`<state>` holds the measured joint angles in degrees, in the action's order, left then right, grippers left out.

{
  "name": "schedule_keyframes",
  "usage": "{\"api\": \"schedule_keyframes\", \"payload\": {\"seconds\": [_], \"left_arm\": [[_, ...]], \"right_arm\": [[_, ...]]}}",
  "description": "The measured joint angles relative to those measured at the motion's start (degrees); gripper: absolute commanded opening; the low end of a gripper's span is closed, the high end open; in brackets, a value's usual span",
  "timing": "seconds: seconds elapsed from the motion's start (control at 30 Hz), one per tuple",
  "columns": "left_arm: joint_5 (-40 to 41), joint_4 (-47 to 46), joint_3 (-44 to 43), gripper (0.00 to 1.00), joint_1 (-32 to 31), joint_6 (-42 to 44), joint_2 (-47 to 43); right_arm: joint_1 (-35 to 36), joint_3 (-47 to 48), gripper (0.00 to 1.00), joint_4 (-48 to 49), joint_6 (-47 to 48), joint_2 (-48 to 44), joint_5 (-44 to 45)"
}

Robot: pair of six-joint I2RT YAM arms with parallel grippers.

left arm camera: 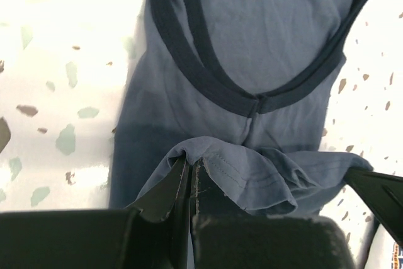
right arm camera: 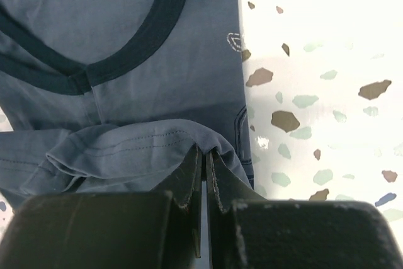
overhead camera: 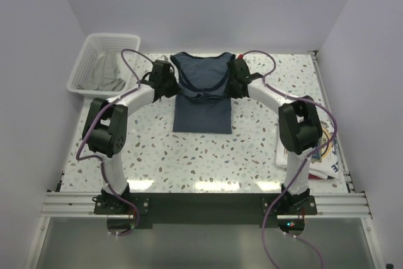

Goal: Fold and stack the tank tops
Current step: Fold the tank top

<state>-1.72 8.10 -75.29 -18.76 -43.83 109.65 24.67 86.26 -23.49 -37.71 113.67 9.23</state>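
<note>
The blue top [overhead camera: 201, 108] lay toward the far middle of the desk [overhead camera: 189, 162]. The left gripper [left arm camera: 189, 167] was clamped on a fold of the top's stitched edge at its left side. The right gripper [right arm camera: 204, 154] pinched a like fold at its right side. The white top [overhead camera: 329, 159] lay folded at the desk's right edge, beside the right arm. A basket [overhead camera: 85, 61] holding cloth stood at the far left corner.

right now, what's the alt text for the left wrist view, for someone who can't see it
The left arm's fingers pinch shut on a bunched edge of a slate-blue tank top, seen close up. The rest of the top lies beyond them on a speckled white table, its navy trim curving across the cloth.
</note>
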Motion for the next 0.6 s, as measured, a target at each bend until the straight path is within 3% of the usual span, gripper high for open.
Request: {"api": "schedule_keyframes", "payload": {"seconds": [0.1,0.17,0.2,0.23,0.3,0.37,0.4,0.5,0.6], "left_arm": [[-0.7,-0.3,-1.8,0.0,0.2,0.2,0.5],[-1.2,-0.7,-2.9,0.1,0.3,0.2,1.2],[-1.4,-1.0,-3.2,0.16,0.4,0.3,1.6],[-1.6,-1.3,-3.6,0.29,0.5,0.5,2.2],[-2.5,-2.2,-4.0,0.4,0.8,1.0,3.7],[-3.1,-3.0,-4.0,0.53,1.2,1.4,4.8],[-3.5,-3.5,-4.0,0.57,1.5,1.6,5.3],[-4.5,-5.4,-4.0,0.61,2.3,1.6,5.6],[-4.7,-7.1,-4.0,0.61,3.0,1.6,5.1]], "right_arm": [[-0.3,1.3,0.0,0.0,0.0,1.0,0.0],[-0.5,2.3,0.0,0.0,0.0,1.7,0.0],[-0.5,3.0,0.05,0.0,0.0,2.2,-0.1],[-0.6,3.7,0.1,0.0,-0.2,2.8,-0.3],[-0.9,4.9,0.25,0.0,-0.4,3.8,-0.6],[-1.4,5.9,0.33,0.0,-0.4,4.6,-1.3],[-1.7,6.4,0.44,0.0,-0.5,4.9,-1.4],[-2.9,7.3,0.56,-0.2,-0.5,5.3,-1.5],[-3.9,8.0,0.56,-0.2,-0.3,5.3,-1.3]]}}
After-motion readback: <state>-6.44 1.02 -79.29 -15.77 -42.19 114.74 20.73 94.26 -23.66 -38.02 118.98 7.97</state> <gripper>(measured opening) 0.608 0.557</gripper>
